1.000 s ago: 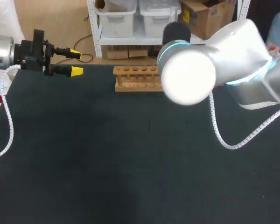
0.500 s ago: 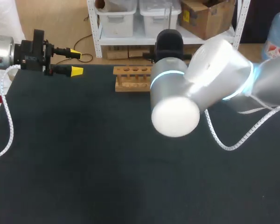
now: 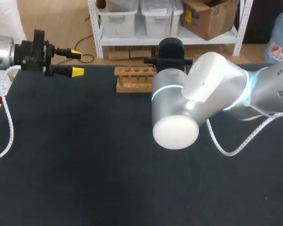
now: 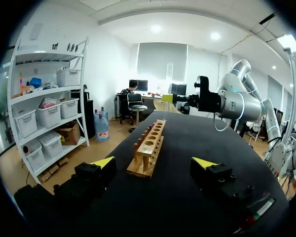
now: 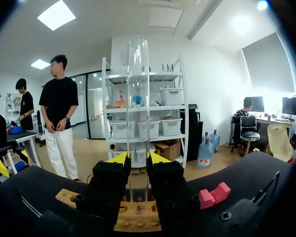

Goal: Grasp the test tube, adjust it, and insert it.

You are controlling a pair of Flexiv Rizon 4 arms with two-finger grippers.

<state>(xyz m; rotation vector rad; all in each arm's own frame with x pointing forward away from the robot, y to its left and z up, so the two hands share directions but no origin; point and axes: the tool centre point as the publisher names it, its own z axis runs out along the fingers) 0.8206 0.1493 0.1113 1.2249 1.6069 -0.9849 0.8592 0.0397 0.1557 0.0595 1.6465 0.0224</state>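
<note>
A clear test tube [image 5: 137, 123] stands upright between the yellow-tipped fingers of my right gripper [image 5: 136, 160], which is shut on it. Its rounded bottom hangs just above the wooden rack [image 5: 84, 200]. In the head view the rack [image 3: 133, 79] sits at the table's far edge, and my right arm's wrist [image 3: 171, 47] hides its right end. From the left wrist view, the tube [image 4: 169, 74] is held over the far end of the rack [image 4: 149, 153]. My left gripper [image 3: 74, 62] is open and holds nothing, at the far left, well apart from the rack.
The dark table [image 3: 85, 165] stretches wide in front of the rack. My right arm's big elbow [image 3: 177, 132] hangs over the table's middle, with a white coiled cable [image 3: 226, 148] looping below it. A small red block [image 5: 212, 195] lies on the table beside the right gripper.
My right arm has swung its elbow down and toward the middle, and its black gripper now shows over the rack's right end. The left arm has kept still.
</note>
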